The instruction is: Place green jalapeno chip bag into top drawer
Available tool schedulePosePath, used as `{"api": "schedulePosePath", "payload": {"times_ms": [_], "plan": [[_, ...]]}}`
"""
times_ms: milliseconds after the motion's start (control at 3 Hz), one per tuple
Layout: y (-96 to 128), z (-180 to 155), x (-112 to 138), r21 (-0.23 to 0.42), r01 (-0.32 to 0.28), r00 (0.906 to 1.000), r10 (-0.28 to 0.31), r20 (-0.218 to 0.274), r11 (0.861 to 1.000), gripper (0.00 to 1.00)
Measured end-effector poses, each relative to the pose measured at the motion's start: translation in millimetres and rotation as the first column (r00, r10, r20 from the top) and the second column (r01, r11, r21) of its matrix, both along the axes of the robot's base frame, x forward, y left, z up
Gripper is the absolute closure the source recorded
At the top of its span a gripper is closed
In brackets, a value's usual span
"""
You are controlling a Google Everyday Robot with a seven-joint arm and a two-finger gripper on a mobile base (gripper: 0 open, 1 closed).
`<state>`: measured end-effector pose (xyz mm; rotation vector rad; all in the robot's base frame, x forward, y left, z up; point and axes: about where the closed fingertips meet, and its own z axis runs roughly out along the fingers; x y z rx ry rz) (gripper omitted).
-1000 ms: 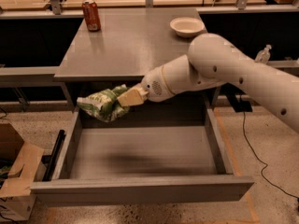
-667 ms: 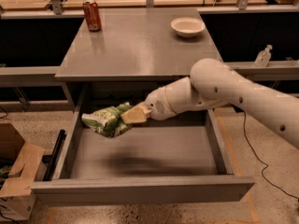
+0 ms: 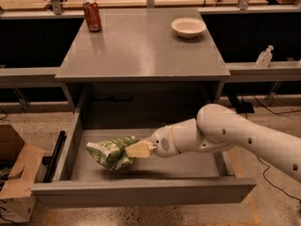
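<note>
1. Inside the open top drawer (image 3: 150,191), left of centre: my gripper (image 3: 133,150), reaching in from the right with the wrist roughly level.
2. Jaws are opening on the green jalapeno chip bag (image 3: 110,152). I'm letting go of its right end, and my tan fingers (image 3: 140,149) overlap the bag's edge.
3. The bag is low over the left half of the drawer, crumpled, long side running left-right. There is a dark shadow directly under it. Cannot tell if it touches the drawer floor.
4. The bag is apart from the left wall and sits between the far wall and the near front panel, touching neither.
5. The drawer is pulled out toward the near side, under the grey table (image 3: 141,51). My white arm (image 3: 225,135) crosses above the drawer's right half and its right wall.
6. On the tabletop, a red soda can (image 3: 92,15) stands upright at the far left and a white bowl (image 3: 188,27) sits at the far right. They are well apart.
7. On the floor to the left, an open cardboard box (image 3: 16,182) sits just beside the drawer's left side.
8. On the right, a small pump bottle (image 3: 264,57) stands on a ledge past the table edge.
</note>
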<state>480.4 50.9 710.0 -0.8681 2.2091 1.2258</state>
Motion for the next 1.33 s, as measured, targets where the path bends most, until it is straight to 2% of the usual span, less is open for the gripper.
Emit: {"api": "schedulePosePath", "payload": {"times_ms": [333, 667, 1000, 1333], "plan": [[-5, -24, -18, 0.023, 0.042, 0.9977, -0.04, -0.055, 0.999, 0.35], [-10, -26, -16, 0.024, 0.05, 0.9977, -0.049, -0.046, 0.998, 0.12], [-7, -2, 0, 0.026, 0.034, 0.9987, -0.035, 0.037, 0.999, 0.0], [0, 39, 21, 0.03, 0.047, 0.9866, -0.051, 0.155, 0.998, 0.0]]}}
